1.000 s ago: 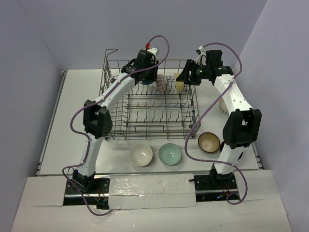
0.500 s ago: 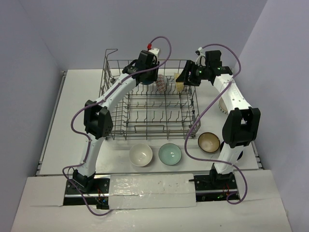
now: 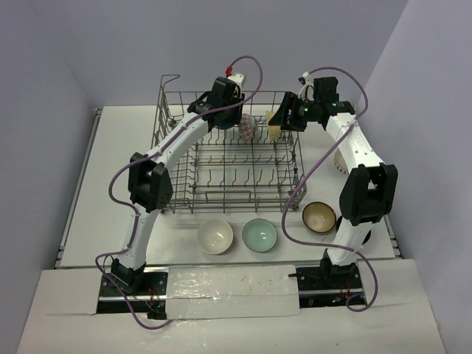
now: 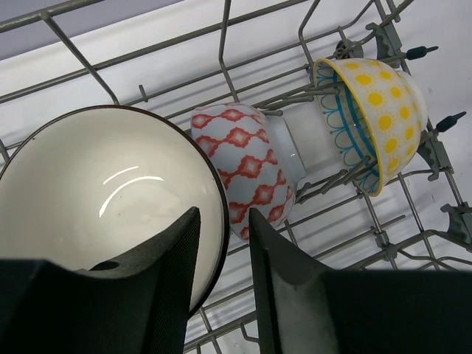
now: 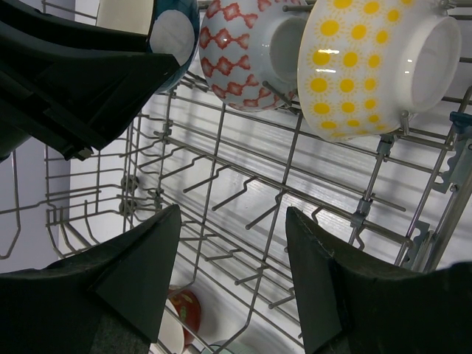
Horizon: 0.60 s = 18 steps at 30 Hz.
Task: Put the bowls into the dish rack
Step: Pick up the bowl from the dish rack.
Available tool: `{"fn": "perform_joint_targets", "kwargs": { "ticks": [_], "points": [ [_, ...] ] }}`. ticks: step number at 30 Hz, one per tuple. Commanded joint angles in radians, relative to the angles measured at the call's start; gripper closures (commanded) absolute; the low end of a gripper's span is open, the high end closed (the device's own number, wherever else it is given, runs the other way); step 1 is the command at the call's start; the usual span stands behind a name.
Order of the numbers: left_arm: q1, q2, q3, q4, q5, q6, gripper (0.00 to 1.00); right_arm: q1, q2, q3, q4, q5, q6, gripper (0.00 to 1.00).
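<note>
Plain lavender walls (image 3: 221, 44) close in around a white counter (image 3: 88, 184). On it stands the grey wire dish rack (image 3: 236, 193), from which we place everything else. Both arms reach over the rack's far end and block our overhead sight of what sits there.

On the counter in front of the rack we see a white bowl (image 3: 215, 236) and a pale green bowl (image 3: 259, 235). A tan bowl (image 3: 318, 217) sits off the rack's front right corner. All three are upright.

Inside the rack, along its far wall, a red-patterned bowl (image 4: 247, 169) and a yellow-dotted bowl (image 4: 376, 110) stand on edge among the tines, side by side. Just left of them, the left tool (image 4: 223, 225) straddles the rim of a blue bowl (image 4: 110, 199) with a white inside. Its jaws stand narrow, and we cannot tell whether they pinch it.

The right tool (image 5: 232, 214) hangs over the rack's far right corner, jaws wide apart, holding nothing.
</note>
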Motion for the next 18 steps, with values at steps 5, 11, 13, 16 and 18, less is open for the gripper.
{"fn": "perform_joint_targets", "kwargs": {
  "ticks": [5, 11, 13, 16, 18],
  "points": [
    [-0.006, -0.058, 0.018, 0.027, -0.021, 0.025, 0.65, -0.006, 0.018, 0.038, -0.007, -0.003, -0.016, 0.34],
    [-0.006, -0.075, -0.011, 0.045, -0.049, 0.024, 0.7, -0.008, 0.022, 0.038, -0.005, -0.006, -0.016, 0.34],
    [-0.006, -0.086, -0.031, 0.056, -0.053, 0.021, 0.69, -0.008, 0.027, 0.039, -0.008, -0.008, -0.016, 0.33],
    [-0.006, -0.089, -0.032, 0.06, -0.061, 0.021, 0.64, -0.008, 0.03, 0.038, -0.007, -0.006, -0.016, 0.33],
    [-0.008, -0.093, -0.031, 0.062, -0.058, 0.019, 0.67, -0.006, 0.033, 0.038, -0.007, -0.008, -0.016, 0.33]
  ]
}}
